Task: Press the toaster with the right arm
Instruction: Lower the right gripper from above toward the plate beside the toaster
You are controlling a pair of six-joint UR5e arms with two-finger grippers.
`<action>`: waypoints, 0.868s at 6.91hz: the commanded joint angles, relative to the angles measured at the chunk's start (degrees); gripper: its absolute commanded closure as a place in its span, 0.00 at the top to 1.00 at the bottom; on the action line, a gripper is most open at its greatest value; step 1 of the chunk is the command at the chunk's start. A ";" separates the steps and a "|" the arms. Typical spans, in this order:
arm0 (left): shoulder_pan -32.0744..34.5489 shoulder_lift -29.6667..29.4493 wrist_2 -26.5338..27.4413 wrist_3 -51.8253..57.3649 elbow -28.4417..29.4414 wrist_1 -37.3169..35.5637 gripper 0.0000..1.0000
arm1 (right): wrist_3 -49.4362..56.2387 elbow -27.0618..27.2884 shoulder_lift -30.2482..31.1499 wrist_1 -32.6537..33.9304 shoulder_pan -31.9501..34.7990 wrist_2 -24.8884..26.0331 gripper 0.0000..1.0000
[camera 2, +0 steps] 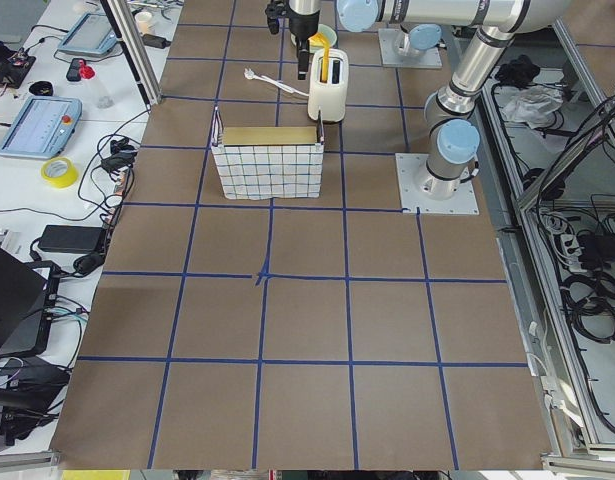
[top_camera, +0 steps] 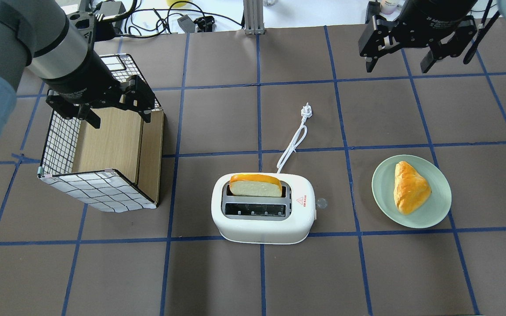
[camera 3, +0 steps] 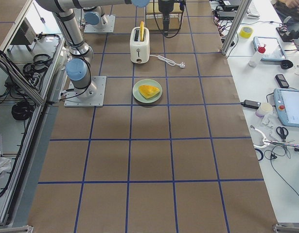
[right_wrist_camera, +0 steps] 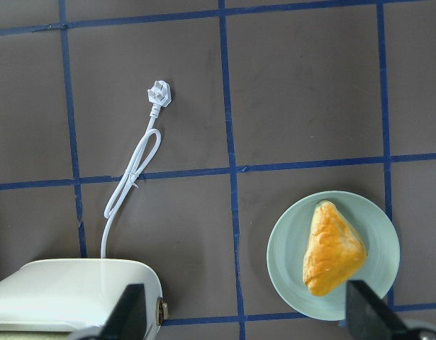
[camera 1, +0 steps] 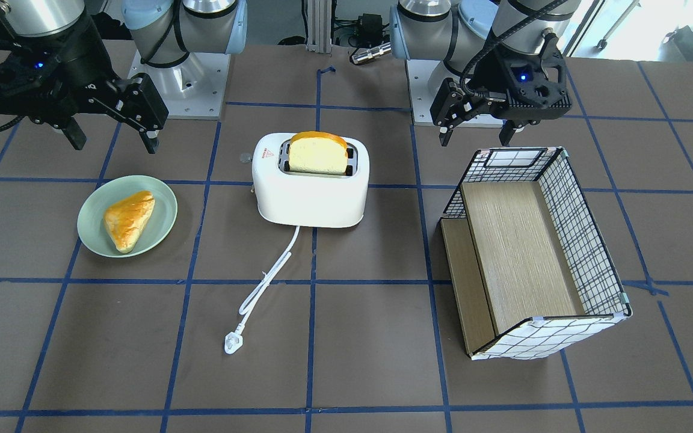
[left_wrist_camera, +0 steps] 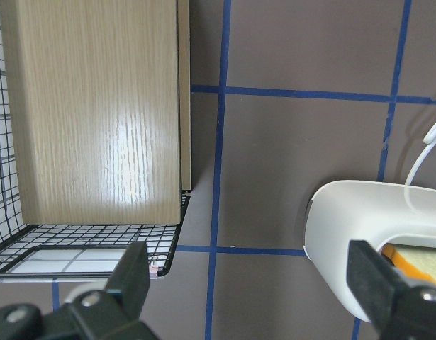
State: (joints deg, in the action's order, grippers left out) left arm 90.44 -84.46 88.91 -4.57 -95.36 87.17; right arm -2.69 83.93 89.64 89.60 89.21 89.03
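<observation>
Your right pincer [top_camera: 397,66] hangs spread wide apart, gripping nothing, at the far right of the bench [top_camera: 218,272]; the toaster [top_camera: 262,219] sits mid-bench (its side lever [top_camera: 321,202] barely shows).

White two-slot toaster [top_camera: 262,221] upright mid-table; right arm [top_camera: 428,19] raised, well apart.

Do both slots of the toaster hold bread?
No, the overhead view shows a bread slice in only one slot of the toaster; the other slot is empty.
</observation>
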 commanded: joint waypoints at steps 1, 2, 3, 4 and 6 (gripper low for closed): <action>0.00 0.00 0.04 0.00 0.00 0.01 1.00 | 0.05 0.00 0.01 0.05 0.00 0.00 1.00; 0.00 0.00 -0.05 0.00 0.00 0.01 1.00 | 0.05 0.00 0.09 -0.04 0.00 0.00 1.00; 0.00 0.00 -0.05 0.00 0.00 -0.07 1.00 | 0.14 0.00 0.27 -0.30 0.00 0.09 1.00; 0.00 0.00 0.04 0.00 0.00 -0.07 1.00 | 0.05 0.00 0.88 -3.87 0.00 0.09 1.00; 0.00 0.00 -0.05 0.00 0.00 0.01 1.00 | -1.09 1.05 4.03 -10.91 0.00 0.35 0.99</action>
State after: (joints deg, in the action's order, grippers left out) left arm 90.44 -84.46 88.92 -4.57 -95.36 87.16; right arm -3.20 84.30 91.83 82.54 89.25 89.18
